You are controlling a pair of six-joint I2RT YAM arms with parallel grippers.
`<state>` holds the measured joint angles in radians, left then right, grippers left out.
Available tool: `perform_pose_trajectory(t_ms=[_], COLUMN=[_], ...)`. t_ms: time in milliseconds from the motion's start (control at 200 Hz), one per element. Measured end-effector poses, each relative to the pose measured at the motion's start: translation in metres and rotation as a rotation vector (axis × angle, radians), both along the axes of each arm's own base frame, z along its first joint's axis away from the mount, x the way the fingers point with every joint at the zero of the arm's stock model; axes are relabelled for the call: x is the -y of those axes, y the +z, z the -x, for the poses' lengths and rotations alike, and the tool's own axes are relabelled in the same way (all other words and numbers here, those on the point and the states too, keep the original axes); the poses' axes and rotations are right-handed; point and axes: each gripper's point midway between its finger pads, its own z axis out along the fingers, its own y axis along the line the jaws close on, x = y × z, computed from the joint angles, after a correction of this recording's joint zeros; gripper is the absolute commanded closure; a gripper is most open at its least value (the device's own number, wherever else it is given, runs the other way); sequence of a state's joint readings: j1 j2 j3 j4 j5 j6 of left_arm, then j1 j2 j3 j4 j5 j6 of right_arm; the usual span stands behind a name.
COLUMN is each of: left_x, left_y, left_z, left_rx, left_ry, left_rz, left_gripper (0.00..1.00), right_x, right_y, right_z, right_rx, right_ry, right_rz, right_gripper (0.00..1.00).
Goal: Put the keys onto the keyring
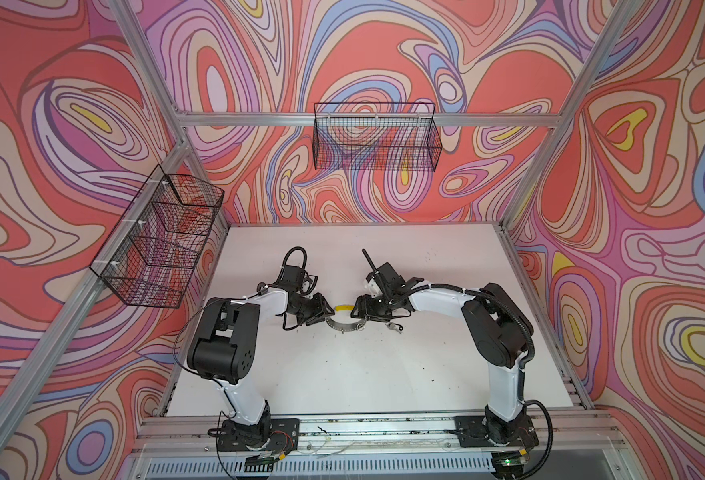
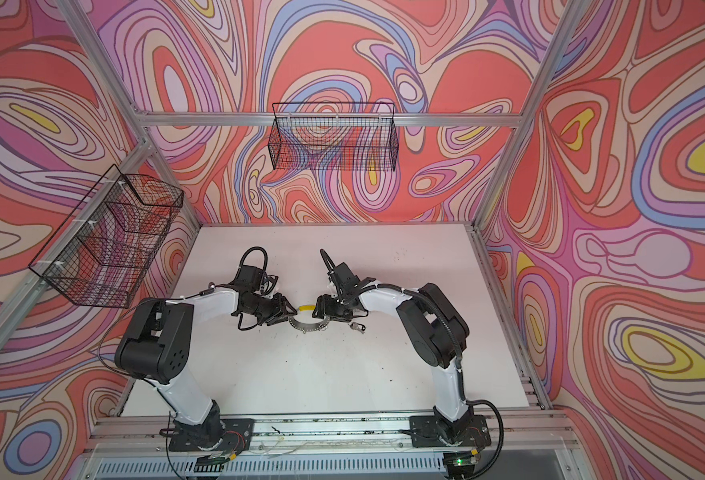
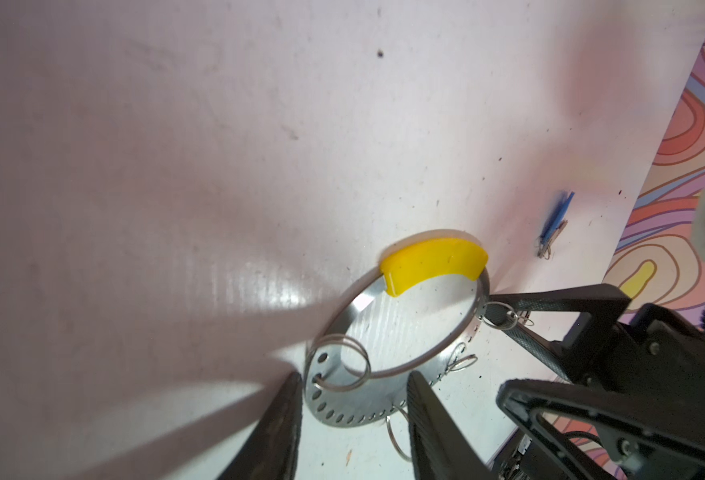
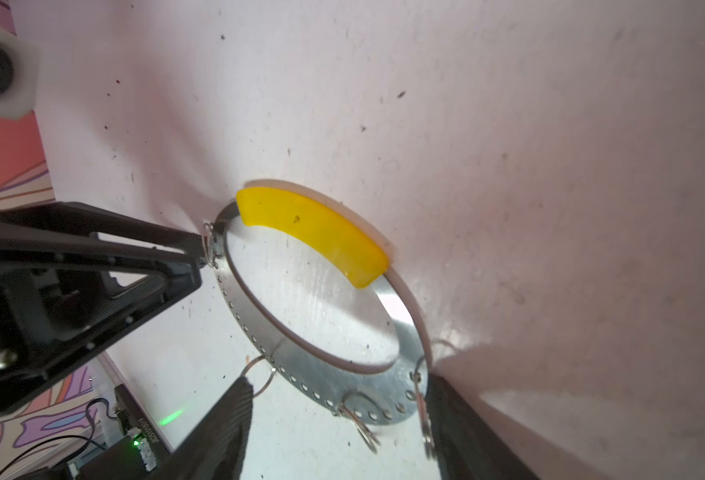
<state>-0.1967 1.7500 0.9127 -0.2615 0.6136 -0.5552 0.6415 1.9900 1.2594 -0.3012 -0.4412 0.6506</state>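
The keyring (image 1: 343, 325) (image 2: 305, 325), a flat grey perforated hoop with a yellow segment (image 3: 433, 262) (image 4: 313, 232) and small wire rings, lies mid-table between both arms. My left gripper (image 3: 355, 386) (image 1: 328, 312) is open; its fingers straddle the hoop's perforated band, close to both edges. From the opposite side my right gripper (image 4: 338, 395) (image 1: 357, 313) is also open astride the band, one finger (image 4: 446, 399) against the rim. A key with a blue tag (image 3: 555, 222) lies flat beyond the hoop. This small silver key (image 1: 394, 327) (image 2: 357, 327) lies near the right gripper.
A black wire basket (image 1: 377, 137) hangs on the back rail and another (image 1: 155, 237) on the left rail. The white tabletop (image 1: 342, 374) is boxed in by an aluminium frame, with both arm bases on the front rail.
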Motion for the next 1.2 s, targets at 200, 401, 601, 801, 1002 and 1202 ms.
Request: perform_pose_trajectory(t_ms=[200,401,601,801,1002,1202], left_x=[0.003,0.003,0.003,0.004,0.003,0.001], left_y=[0.000,-0.001,-0.001,-0.001,-0.001,-0.001], left_z=[0.000,-0.001,0.000,0.001,0.002,0.005], left_rx=[0.020,0.032,0.037,0.045,0.046,0.042], left_ry=[0.006,0.008,0.007,0.005,0.002,0.005], left_rz=[0.034,0.047,0.053,0.055,0.065,0.075], left_gripper=[0.58,0.58,0.58,0.58,0.58,0.59], right_x=[0.003,0.004,0.002,-0.002,-0.004,-0.005], right_y=[0.004,0.006,0.020,0.029,0.035,0.028], right_z=[-0.002,0.001,-0.001,-0.009,-0.018,-0.025], right_rx=[0.001,-0.008,0.028,0.066,0.099,0.107], right_ry=[-0.036,-0.063,-0.071,-0.081,-0.092,-0.106], right_rz=[-0.081,-0.130,-0.179,-0.224,-0.254,-0.265], right_gripper=[0.31,0.37,0.44,0.48,0.55,0.69])
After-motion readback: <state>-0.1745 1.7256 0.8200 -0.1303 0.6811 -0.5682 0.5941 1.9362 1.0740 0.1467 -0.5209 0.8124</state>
